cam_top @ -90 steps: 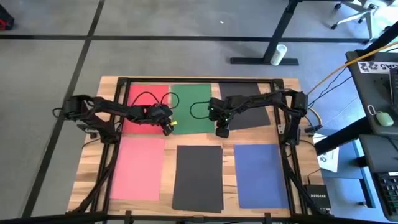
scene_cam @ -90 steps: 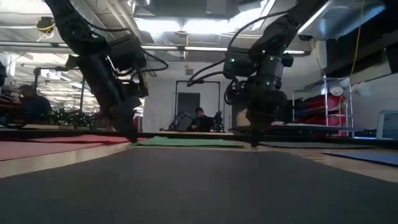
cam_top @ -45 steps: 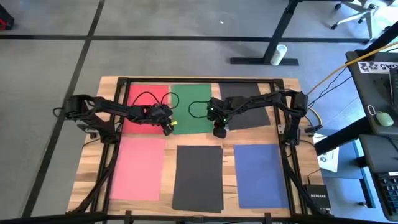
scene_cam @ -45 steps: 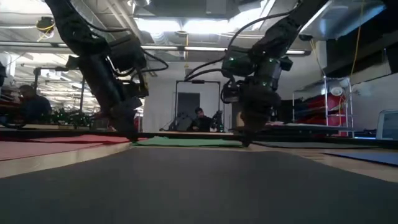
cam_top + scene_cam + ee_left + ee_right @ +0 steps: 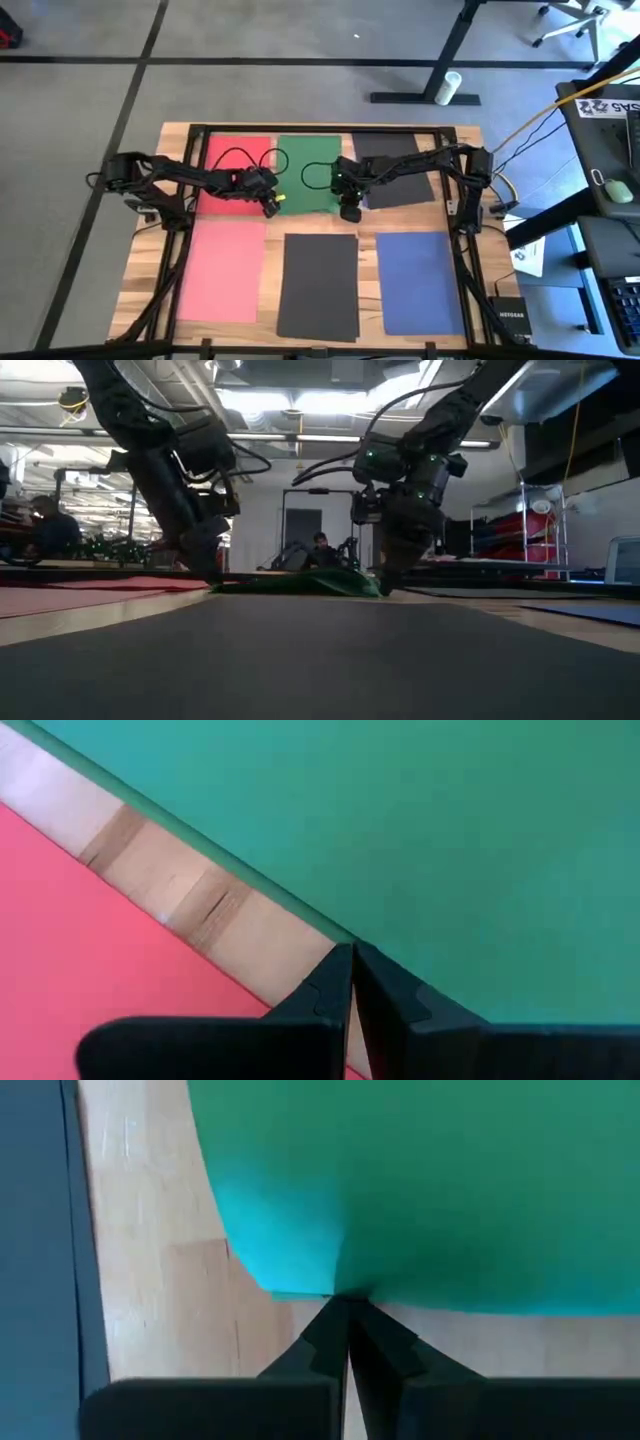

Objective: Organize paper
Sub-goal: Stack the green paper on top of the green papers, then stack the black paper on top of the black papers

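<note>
— Wooden table (image 5: 150, 290) on a grey office floor, six coloured sheets laid out in two rows. What are the arms doing?

— Both work the green sheet (image 5: 305, 172) in the middle of the far row. The left gripper (image 5: 271, 207) sits at that sheet's near left corner, fingers (image 5: 330, 985) pressed together with the tips at the paper's edge; whether they pinch the sheet cannot be told. Just beside it lie the red sheet (image 5: 232, 170) and, on the near side, the pink sheet (image 5: 222, 270).

— And the right gripper (image 5: 350, 212)?

— Down at the green sheet's near right corner, fingers (image 5: 385, 1355) closed on the paper's edge. The low view shows that corner buckled up off the table right at the tips.

— Where do the other sheets lie?

— Beyond the right gripper, a dark grey sheet (image 5: 395, 168) under the right arm. On the near side of it, a second dark grey sheet (image 5: 320, 285), with a blue sheet (image 5: 420, 282) beside that.

— Anyone around?

— A seated person (image 5: 45, 525) shows far back in the room.
</note>
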Action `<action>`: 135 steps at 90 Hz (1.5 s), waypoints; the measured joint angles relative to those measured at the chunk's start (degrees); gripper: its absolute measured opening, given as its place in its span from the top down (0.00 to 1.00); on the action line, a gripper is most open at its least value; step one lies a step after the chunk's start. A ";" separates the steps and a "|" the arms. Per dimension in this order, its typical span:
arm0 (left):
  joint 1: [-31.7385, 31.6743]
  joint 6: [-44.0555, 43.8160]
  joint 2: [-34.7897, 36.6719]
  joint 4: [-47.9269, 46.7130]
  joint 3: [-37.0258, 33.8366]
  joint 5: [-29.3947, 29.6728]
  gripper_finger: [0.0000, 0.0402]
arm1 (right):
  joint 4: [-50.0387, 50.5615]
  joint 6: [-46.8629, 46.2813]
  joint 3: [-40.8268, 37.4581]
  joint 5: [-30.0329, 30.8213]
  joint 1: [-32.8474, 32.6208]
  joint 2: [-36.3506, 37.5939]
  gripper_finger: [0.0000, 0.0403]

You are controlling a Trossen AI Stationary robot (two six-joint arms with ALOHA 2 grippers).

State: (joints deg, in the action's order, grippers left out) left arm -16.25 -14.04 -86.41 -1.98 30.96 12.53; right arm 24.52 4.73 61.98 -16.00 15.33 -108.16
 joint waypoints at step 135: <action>1.27 0.84 11.06 -1.32 0.02 1.60 1.00 | 14.47 1.51 -0.38 -2.61 -0.04 3.57 1.00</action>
State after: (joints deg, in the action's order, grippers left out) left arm -14.98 -13.21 -75.35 -3.29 30.98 14.13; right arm 39.00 6.24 61.60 -18.61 15.29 -104.59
